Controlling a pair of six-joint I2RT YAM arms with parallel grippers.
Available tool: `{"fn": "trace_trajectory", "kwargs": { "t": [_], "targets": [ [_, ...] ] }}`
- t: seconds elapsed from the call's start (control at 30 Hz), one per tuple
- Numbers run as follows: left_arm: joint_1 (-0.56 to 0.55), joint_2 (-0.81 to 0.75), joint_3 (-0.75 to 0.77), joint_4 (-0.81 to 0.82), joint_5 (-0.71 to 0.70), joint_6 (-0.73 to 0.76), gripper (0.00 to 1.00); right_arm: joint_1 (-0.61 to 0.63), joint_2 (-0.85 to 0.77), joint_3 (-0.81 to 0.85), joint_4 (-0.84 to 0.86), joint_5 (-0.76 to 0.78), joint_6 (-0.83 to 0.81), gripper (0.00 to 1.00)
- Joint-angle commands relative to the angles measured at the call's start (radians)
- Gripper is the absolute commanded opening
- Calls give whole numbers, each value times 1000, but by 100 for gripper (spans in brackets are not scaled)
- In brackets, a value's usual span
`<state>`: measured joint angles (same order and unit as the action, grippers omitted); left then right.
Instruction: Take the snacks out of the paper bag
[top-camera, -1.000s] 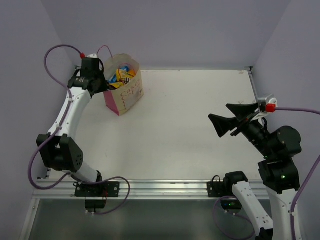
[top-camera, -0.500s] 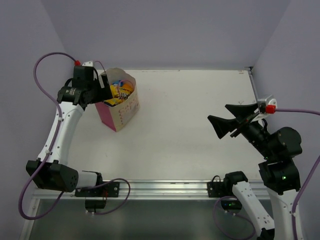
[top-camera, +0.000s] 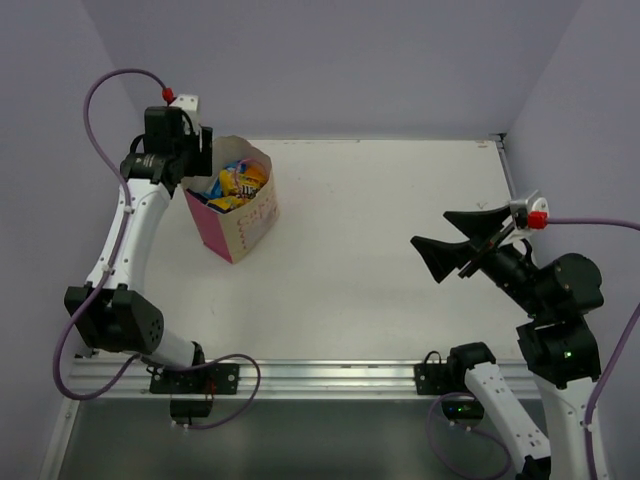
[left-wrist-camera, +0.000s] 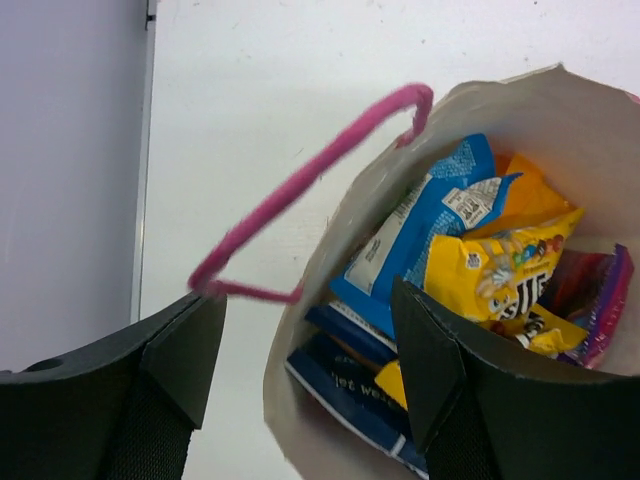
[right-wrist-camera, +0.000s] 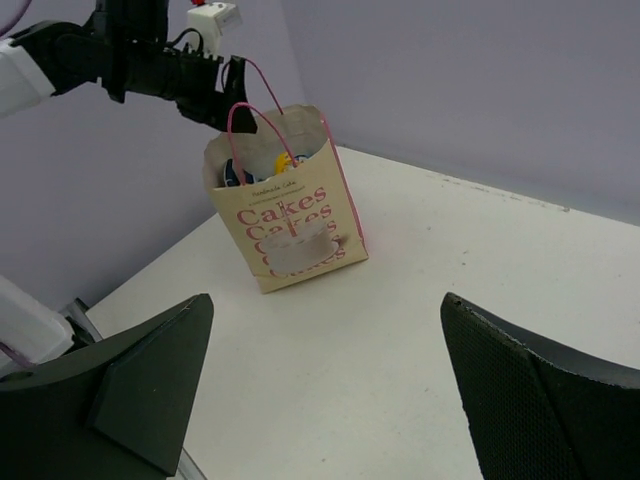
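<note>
**A:** Snacks (left-wrist-camera: 480, 270), where are they?
**B:** Just beyond the open left gripper (left-wrist-camera: 305, 310), inside the upright paper bag (left-wrist-camera: 340, 230). The right gripper (top-camera: 432, 228) gapes wide, empty, well apart.
**A:** Best approach?
**B:** Probably close the left gripper on the pink handle (left-wrist-camera: 300, 190) between its fingers.

A: Bright, even, soft all over; nearly washed out on the white table (top-camera: 400, 230).
B: Shadows?
A: Just a faint smudge at the foot of the paper bag (right-wrist-camera: 290, 225).
B: Sharp?
A: Mostly. Slightly smeared along the pink handle (left-wrist-camera: 300, 195), dark and out of focus on the near fingers (right-wrist-camera: 130, 385). Mild sheen on the packets (left-wrist-camera: 495, 275).
</note>
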<state>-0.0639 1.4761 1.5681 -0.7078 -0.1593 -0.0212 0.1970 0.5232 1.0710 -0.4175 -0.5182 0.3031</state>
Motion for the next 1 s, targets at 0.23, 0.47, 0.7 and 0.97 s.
{"fn": "trace_trajectory", "kwargs": {
  "t": [0.23, 0.47, 0.7, 0.97],
  "targets": [
    [56, 81, 32, 191, 159, 139, 38, 10, 21, -17, 51, -37, 5, 99],
    [56, 104, 32, 153, 274, 141, 0, 10, 44, -6, 57, -11, 5, 99],
    [24, 21, 1, 165, 437, 139, 0, 10, 164, 102, 46, -170, -24, 99],
    [-165, -103, -57, 168, 345, 118, 0, 118, 303, 196, 137, -139, -22, 99]
  ]
}}
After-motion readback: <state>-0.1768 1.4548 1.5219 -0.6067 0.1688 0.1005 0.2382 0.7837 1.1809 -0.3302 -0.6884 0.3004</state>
